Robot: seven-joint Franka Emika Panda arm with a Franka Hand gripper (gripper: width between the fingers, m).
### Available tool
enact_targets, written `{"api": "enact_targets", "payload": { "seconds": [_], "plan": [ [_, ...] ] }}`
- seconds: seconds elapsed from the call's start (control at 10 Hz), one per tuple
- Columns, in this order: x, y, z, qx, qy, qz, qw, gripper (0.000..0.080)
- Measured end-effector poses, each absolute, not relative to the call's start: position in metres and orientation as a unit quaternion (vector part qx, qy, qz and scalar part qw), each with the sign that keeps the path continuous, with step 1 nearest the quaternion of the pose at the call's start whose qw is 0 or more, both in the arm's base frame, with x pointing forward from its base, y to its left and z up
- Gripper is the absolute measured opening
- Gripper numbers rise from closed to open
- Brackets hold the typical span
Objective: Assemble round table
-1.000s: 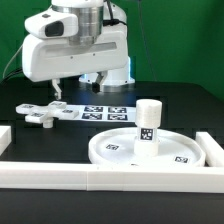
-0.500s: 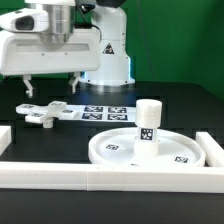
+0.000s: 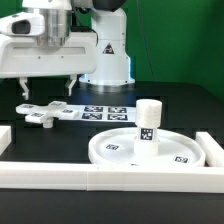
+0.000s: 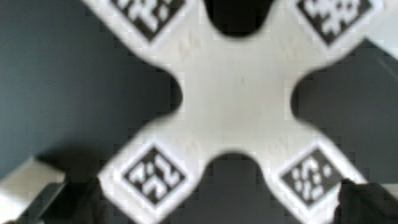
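Robot arm poised over the four-armed cross piece (image 3: 42,112), gripper (image 3: 45,90) spread wide, holding nothing.
At the exterior view's left the arm points straight down, its hand hanging just above the cross piece, which lies flat on the black table (image 3: 185,100); the fingertips are in plain view. Further right, the short post (image 3: 149,122) stands upright on the round disc (image 3: 108,150). The wrist view is blurred — the cross piece's arm ends are cut off.

Swung toward the exterior view's left within the last second, bringing the gripper (image 3: 45,92) from off to one side of the cross piece (image 3: 43,113) to straight above it; sank slightly lower over the last half second, fingers spread wide
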State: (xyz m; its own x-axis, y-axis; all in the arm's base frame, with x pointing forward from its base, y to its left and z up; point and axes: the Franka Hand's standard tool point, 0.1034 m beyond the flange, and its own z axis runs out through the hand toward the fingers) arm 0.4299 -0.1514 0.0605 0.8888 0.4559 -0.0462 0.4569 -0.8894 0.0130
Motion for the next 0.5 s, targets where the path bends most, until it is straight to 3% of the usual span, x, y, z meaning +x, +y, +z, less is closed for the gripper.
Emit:
{"api": "enact_targets", "payload": {
  "seconds": [0.5],
  "plan": [
    [0.422, -0.151, 0.046, 0.972, 0.232, -0.035, 0.006, 0.0649]
  ]
}}
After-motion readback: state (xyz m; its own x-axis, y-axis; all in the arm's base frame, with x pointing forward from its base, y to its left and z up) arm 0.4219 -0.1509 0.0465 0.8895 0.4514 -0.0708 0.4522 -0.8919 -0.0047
